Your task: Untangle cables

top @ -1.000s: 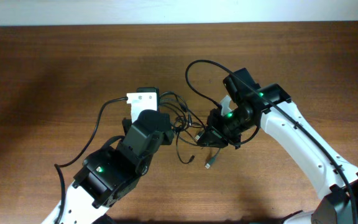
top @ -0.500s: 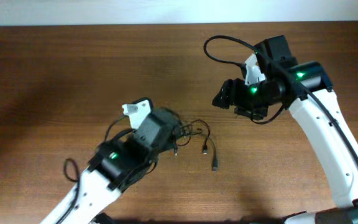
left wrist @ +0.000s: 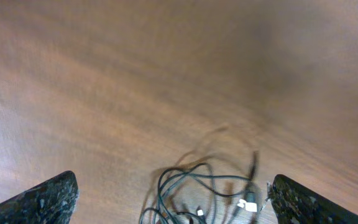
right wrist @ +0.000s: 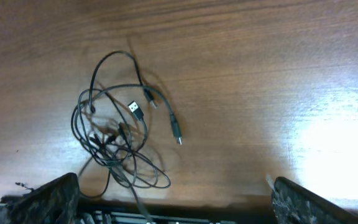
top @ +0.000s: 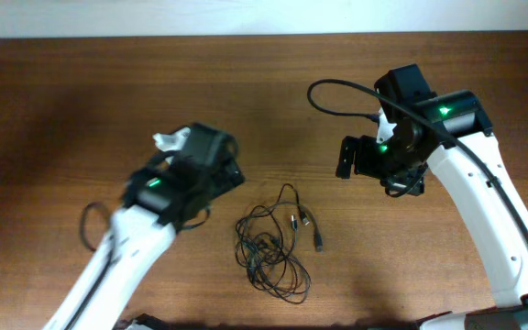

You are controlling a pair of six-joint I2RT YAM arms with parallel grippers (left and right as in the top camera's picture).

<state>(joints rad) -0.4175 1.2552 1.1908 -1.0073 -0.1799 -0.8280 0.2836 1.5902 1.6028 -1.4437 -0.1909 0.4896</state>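
The cables (top: 271, 246) lie in one loose tangled heap of thin black loops on the wooden table, near its front middle, with plug ends (top: 318, 241) sticking out to the right. My left gripper (top: 225, 172) hovers up and to the left of the heap, open and holding nothing. In the left wrist view the cables (left wrist: 207, 191) show blurred on the table below and between the wide-spread fingers (left wrist: 42, 200). My right gripper (top: 348, 158) hangs above and to the right of the heap, open and empty. The right wrist view shows the cables (right wrist: 114, 140) with a metallic plug (right wrist: 137, 111) well ahead of its fingers (right wrist: 316, 204).
The table's front edge (right wrist: 229, 206) runs as a dark strip just past the heap. A thick black arm cable (top: 324, 90) loops off the right arm, and another (top: 87, 226) off the left arm. A pale wall strip (top: 246, 16) borders the far side.
Both grippers opened and let go of the cables. The left arm swung back to the left, the right arm rose and drew back right. The cables now lie in a heap nearer the front.
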